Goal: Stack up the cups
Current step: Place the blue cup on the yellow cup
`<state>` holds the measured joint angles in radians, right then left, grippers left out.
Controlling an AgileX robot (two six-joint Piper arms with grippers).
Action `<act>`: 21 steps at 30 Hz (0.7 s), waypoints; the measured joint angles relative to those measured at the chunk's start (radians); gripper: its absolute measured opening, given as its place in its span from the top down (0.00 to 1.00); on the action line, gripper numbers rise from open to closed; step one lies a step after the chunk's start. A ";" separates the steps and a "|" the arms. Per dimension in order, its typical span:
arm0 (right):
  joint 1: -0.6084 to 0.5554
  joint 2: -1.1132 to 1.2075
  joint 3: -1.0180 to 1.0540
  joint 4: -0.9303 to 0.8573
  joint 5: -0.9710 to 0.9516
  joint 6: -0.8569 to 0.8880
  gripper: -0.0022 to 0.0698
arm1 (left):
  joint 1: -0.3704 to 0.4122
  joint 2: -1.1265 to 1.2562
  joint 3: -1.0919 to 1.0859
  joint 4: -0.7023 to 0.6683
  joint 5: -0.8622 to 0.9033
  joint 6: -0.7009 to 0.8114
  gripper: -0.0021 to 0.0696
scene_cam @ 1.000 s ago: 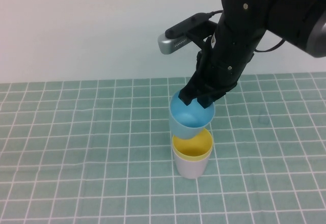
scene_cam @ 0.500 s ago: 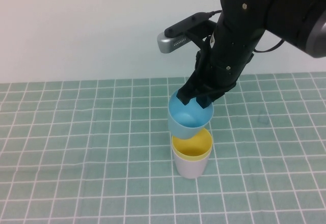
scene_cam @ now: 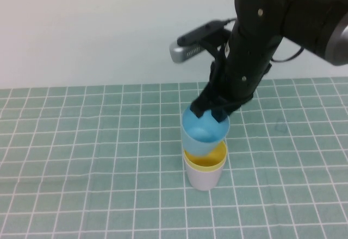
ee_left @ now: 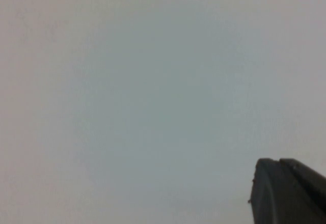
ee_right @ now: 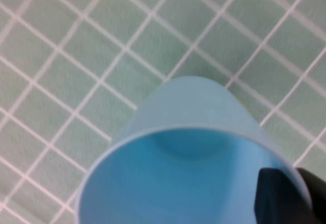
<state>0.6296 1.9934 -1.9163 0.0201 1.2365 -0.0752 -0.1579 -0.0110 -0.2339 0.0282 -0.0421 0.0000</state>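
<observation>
Lowering the Blue Cup Toward the Stack

Judging by its thin wall and small size, the blue cup [scene_cam: 203,133] is light and fairly stiff, with a smooth plastic surface that could slip under a loose pinch. The rim is the sensible place to hold it, one finger inside and one outside, and that is how the right end effector [scene_cam: 213,107] has it: closed on the far side of the rim, with one dark finger [ee_right: 285,193] showing at the cup's lip in the right wrist view. A rim hold leaves the tapered body free to slide into another cup, but it also lets the cup swing, and here it hangs slightly tilted with its mouth turned partly toward the camera.

The landmark is the yellow cup [scene_cam: 205,157], which sits nested inside the whitish cup [scene_cam: 202,177] on the green tiled worktop [scene_cam: 81,157]. The blue cup is directly above the yellow cup, its base at or just inside the yellow rim; whether they touch cannot be told. It looks not yet seated, so the last cup is close to placed but still held.

The right arm [scene_cam: 255,49] reaches down steeply from above and behind the yellow cup, wrist bent so the fingers point down.

The left end effector [ee_left: 288,191] is far from the yellow cup, facing a blank pale surface; only a dark corner of it shows, but it is shut on nothing.
</observation>
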 joint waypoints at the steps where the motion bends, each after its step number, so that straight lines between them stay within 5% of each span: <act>1: 0.000 0.000 0.015 0.000 0.000 0.000 0.94 | 0.000 0.000 0.000 0.000 -0.002 0.000 0.97; 17: 0.000 0.029 0.043 -0.002 0.000 -0.008 0.93 | 0.000 0.000 0.174 -0.028 0.232 0.000 0.97; 21: 0.000 0.048 0.045 0.006 0.000 -0.006 0.84 | 0.000 0.002 0.230 -0.100 0.230 0.000 0.97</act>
<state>0.6296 2.0409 -1.8716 0.0262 1.2365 -0.0814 -0.1579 -0.0090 -0.0037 -0.0714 0.1875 0.0000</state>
